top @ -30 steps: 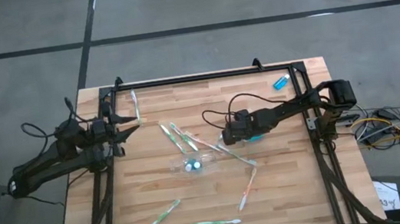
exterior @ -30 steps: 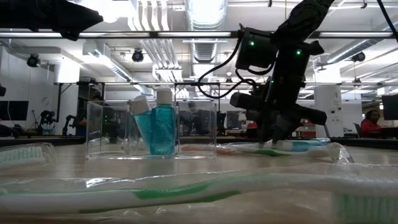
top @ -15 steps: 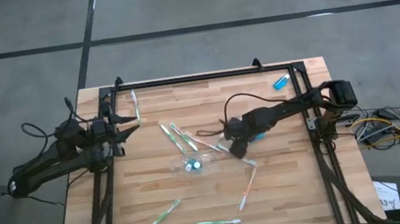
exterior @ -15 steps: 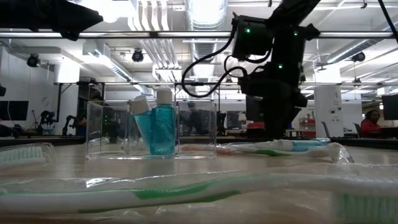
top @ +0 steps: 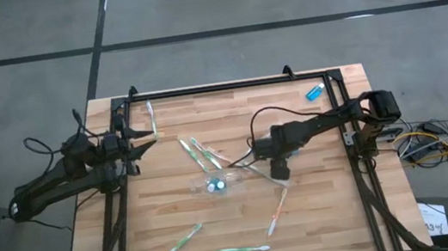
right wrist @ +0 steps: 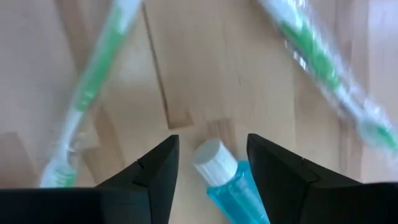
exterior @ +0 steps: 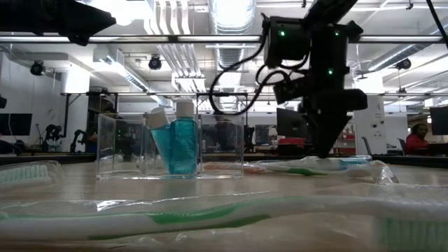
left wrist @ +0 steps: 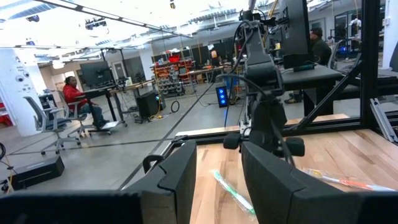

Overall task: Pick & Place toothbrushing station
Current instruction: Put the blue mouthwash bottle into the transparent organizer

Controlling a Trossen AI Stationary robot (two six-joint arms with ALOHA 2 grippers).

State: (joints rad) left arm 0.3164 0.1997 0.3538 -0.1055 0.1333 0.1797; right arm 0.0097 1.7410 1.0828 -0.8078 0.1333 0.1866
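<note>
Blue tube between the open right hand's fingers.

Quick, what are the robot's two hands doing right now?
Left hand: open, empty, waiting at the table's left edge.
Right hand: open, pointing down over a small blue tube, not gripping it.

We see a grey concrete floor crossed by dark seams. Beyond, ceiling ducts, desks, office chairs.
</note>
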